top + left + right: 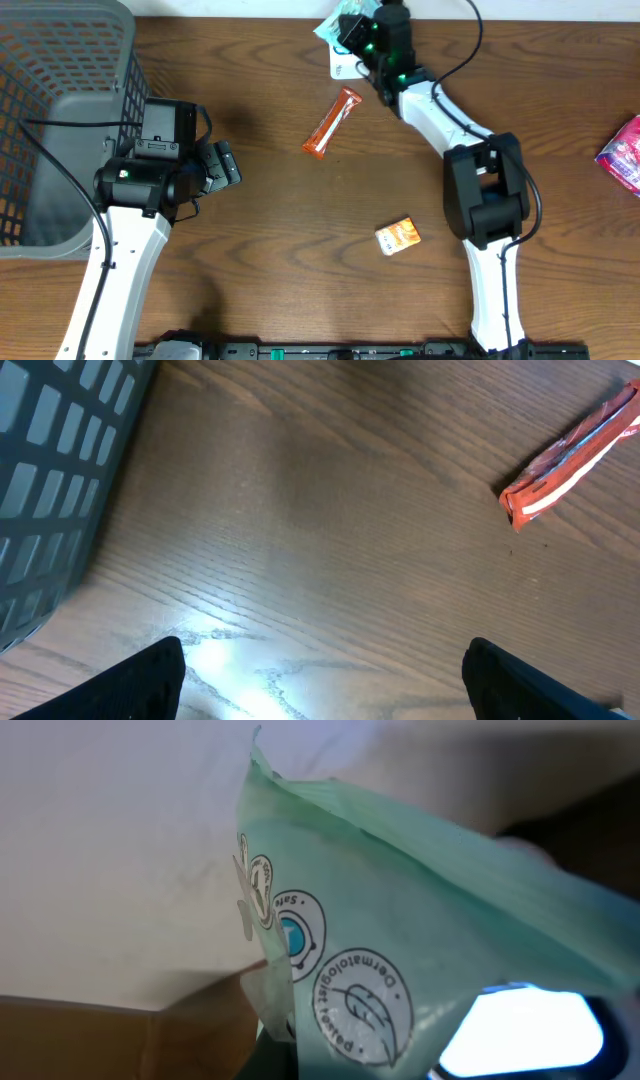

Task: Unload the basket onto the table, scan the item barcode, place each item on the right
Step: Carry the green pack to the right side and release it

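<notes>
a: where's the thing to be scanned?

b: the green packet is up at the far edge of the table, at the tip of the right arm. in the right wrist view it fills most of the frame, crinkled, with round printed seals down one side.

a: so the right jaws have it?

b: yes, the right jaws are closed on it. overhead, the packet sticks out just past them. in the wrist view the packet hides the fingers themselves.

a: and the left side?

b: the left arm sits just beside the grey basket. the left jaws stand wide open with nothing between them. the two dark fingertips show well apart over bare wood.

a: what else is on the table?

b: an orange-red snack bar lies at a slant between the two arms, nearer the right one. it also shows in the top right corner of the left wrist view. a small orange packet lies near the right arm's lower part. a pink packet sits at the right edge, cut off by the frame.
</notes>
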{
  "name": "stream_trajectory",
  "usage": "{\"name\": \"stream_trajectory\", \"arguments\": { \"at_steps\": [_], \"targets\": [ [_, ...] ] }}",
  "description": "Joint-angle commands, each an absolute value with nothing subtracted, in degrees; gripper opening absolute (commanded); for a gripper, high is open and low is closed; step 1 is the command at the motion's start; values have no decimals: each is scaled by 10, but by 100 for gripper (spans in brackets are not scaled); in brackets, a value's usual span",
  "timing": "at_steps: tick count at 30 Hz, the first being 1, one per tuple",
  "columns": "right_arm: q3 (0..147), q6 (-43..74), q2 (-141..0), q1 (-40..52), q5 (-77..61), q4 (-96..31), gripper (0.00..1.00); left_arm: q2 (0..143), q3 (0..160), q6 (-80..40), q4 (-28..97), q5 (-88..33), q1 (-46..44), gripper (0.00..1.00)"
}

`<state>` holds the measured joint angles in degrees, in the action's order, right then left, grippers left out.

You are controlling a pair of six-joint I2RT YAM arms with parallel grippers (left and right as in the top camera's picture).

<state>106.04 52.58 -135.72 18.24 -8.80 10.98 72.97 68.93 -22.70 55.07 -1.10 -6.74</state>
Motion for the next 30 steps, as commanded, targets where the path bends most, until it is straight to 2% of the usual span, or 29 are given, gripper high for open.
{"name": "stream_trajectory", "arguments": {
  "at_steps": [1, 6, 12, 18, 20, 22, 23, 24, 25, 30],
  "targets": [
    [1080, 520, -1352, 134, -153, 96, 1, 727, 687, -228, 550, -4, -64, 89],
    [1080, 519, -1338, 43, -250, 28, 1, 727, 687, -228, 550, -4, -64, 89],
    [1080, 453, -1307, -97, -382, -78, 1, 727, 687, -228, 550, -4, -64, 89],
    [1080, 411, -1277, -206, -346, -225, 2, 727, 687, -228, 550, -4, -64, 89],
    [1080, 409, -1271, -235, -314, -271, 6, 727, 687, -228, 550, -4, -64, 89],
    [1080, 397, -1271, -260, -296, -306, 24, 727, 687, -228, 550, -4, -64, 89],
    [1080, 395, -1271, -272, -290, -324, 41, 727, 687, -228, 550, -4, -64, 89],
    [1080, 395, -1271, -280, -284, -337, 53, 727, 687, -228, 550, -4, -64, 89],
    [1080, 389, -1271, -289, -274, -354, 56, 727, 687, -228, 550, -4, -64, 89],
    [1080, 340, -1271, -313, -269, -397, 57, 727, 687, -228, 550, -4, -64, 89]
  ]
}}
